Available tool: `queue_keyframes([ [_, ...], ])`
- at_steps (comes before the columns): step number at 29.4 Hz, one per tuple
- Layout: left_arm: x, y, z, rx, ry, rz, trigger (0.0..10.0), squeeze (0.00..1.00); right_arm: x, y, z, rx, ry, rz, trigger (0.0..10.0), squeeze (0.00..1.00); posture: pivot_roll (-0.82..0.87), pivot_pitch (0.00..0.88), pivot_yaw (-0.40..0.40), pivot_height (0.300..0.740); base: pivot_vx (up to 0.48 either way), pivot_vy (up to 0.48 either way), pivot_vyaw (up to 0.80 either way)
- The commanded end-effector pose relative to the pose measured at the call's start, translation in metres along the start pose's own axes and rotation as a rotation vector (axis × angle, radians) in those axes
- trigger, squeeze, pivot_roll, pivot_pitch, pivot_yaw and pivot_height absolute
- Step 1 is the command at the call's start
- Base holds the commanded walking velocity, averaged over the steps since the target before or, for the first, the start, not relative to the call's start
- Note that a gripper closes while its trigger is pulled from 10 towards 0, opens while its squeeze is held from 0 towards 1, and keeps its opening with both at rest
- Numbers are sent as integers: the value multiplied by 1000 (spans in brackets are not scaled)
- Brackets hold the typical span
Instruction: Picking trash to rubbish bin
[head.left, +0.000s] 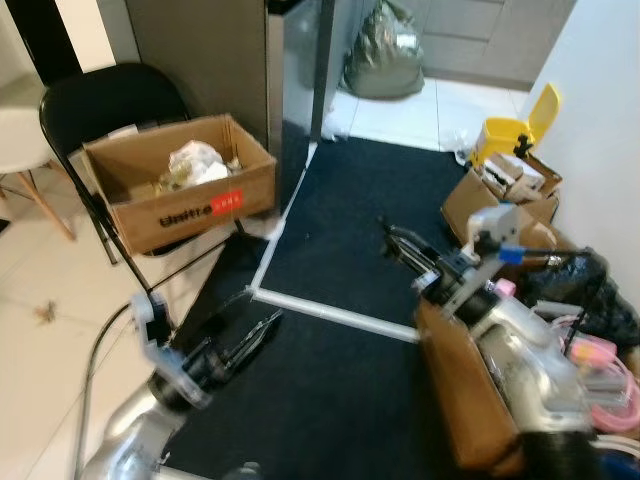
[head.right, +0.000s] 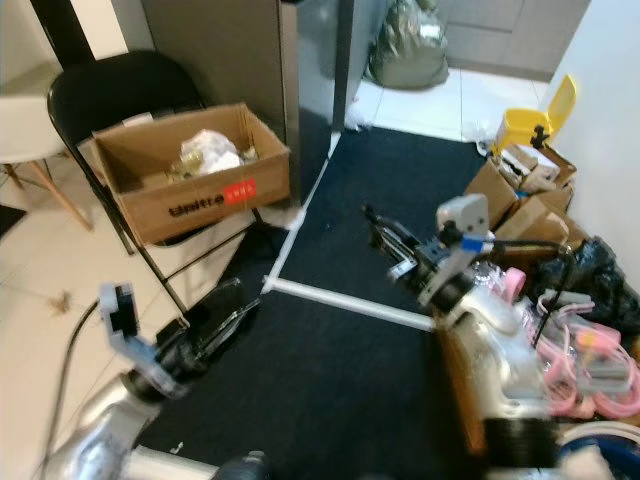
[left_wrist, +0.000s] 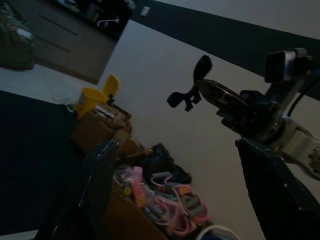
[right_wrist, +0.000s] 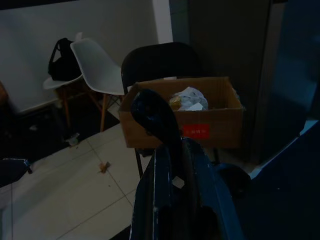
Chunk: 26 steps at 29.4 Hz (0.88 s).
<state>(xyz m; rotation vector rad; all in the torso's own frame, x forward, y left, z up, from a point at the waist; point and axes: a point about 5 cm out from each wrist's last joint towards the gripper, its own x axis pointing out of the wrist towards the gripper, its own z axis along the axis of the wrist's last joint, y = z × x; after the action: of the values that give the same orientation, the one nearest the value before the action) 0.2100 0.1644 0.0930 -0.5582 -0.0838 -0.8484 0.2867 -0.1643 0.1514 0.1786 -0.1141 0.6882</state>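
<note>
We see the brown cardboard box printed with black lettering and a red label (head.left: 180, 185) sitting on the seat of a black folding chair (head.left: 105, 100), open top up, with crumpled white and yellowish trash (head.left: 195, 162) lying inside it. The box's long axis runs across the seat, its labelled side facing us and tilted slightly down toward our left. It stands well apart from both grippers, ahead and to our left.

Our left gripper (head.left: 250, 340) hangs low over the edge of the dark navy carpet (head.left: 350, 260), its black fingers pointing forward and spread wide apart with nothing between them. Our right gripper (head.left: 395, 240) is raised over the carpet, fingers clenched on a black object with rounded ends, pointing toward the box from the right.

Open carpet lies between the grippers and ahead of them. A white strip (head.left: 330, 312) marks the carpet's edge against the pale tiled floor (head.left: 50, 340). A grey cabinet (head.left: 200, 50) rises just behind the box. To the right stand more cardboard boxes (head.left: 490, 195), a yellow bin with a raised lid (head.left: 515, 130) and a heap of pink and black clutter (head.left: 590, 340). A dark green bag (head.left: 385, 50) rests far ahead. A white chair (right_wrist: 95, 67) stands left of the folding chair.
</note>
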Motion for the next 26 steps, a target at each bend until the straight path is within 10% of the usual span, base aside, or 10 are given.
queue_keyframes([
  [1,-2,0,-2,11,27,2,10000,0,-4,-5,0,-4,3,-19,10000,0,5,0,-36,740,454,0,0],
  [26,2,-7,10,41,21,2,10000,0,-9,-4,-3,-15,22,20,10000,0,11,0,-29,740,450,0,158],
])
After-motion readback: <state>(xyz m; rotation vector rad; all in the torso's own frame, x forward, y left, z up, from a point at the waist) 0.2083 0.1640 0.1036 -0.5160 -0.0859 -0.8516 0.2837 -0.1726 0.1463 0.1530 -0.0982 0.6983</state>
